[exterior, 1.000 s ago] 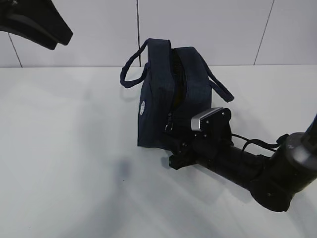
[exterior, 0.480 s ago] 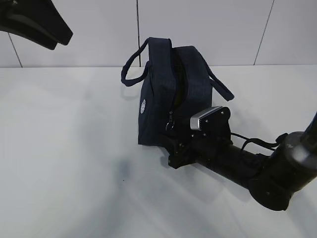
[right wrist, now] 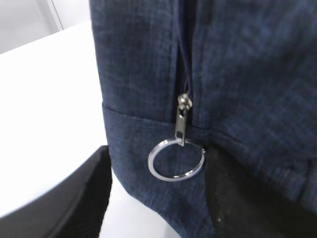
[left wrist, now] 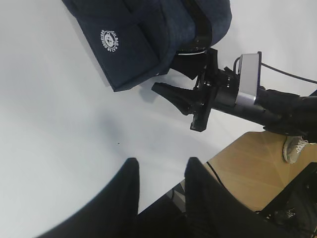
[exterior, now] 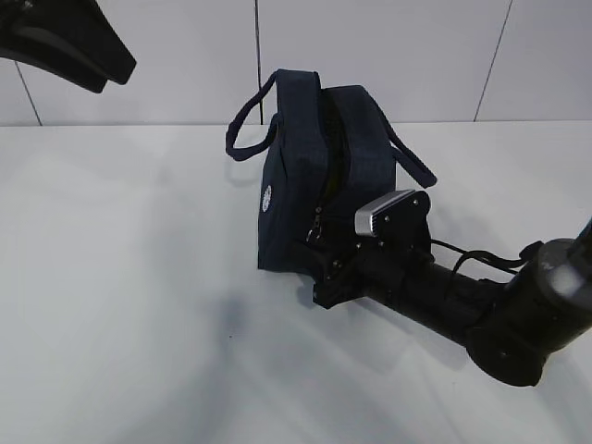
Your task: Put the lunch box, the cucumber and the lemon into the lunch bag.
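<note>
My right fingers sit nearest, spread apart on either side of the lower end of the one lunch bag, closed on nothing: one dark finger shows at the lower left, the other at the lower right against the fabric. Between them hangs one metal ring pull from one zipper slider, dangling free; I cannot tell whether either finger touches the ring. Above the slider the zipper seam runs up the bag's end.

My left fingers are raised well away from the bag, two dark tips parted with a gap and only white table seen between them, empty.

From the outside camera, my right arm lies low across the table from the right, its fingers at the bag's near bottom corner. The lunch bag stands upright near the table's middle, zipper gaping along the top and down the near end. I count two loop handles, one on the left, one on the right, and one small white round logo on the left face. Through the gaping zipper I can make out nothing inside. My left arm shows at the top left corner.
</note>
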Tool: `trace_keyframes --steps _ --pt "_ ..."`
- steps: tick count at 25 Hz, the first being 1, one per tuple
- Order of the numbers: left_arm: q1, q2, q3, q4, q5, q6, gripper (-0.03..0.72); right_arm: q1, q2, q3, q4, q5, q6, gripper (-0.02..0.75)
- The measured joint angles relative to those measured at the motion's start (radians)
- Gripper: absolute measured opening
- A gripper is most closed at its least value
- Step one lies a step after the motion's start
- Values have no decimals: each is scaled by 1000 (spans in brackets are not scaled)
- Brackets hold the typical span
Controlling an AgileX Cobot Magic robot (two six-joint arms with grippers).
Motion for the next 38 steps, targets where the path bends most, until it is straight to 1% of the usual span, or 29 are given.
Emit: trace_keyframes --steps 13,20,32,35,38 --pt "0 0 0 0 0 0 228 0 8 -43 40 4 0 461" --pt "0 0 0 -4 0 0 228 0 17 -54 59 4 0 434" --pt "0 0 0 -21 0 0 228 6 59 -103 89 1 34 351" --pt "0 0 0 -23 0 0 228 10 61 -105 93 1 36 316" --pt "0 0 0 -23 0 0 228 10 61 -105 95 1 39 260"
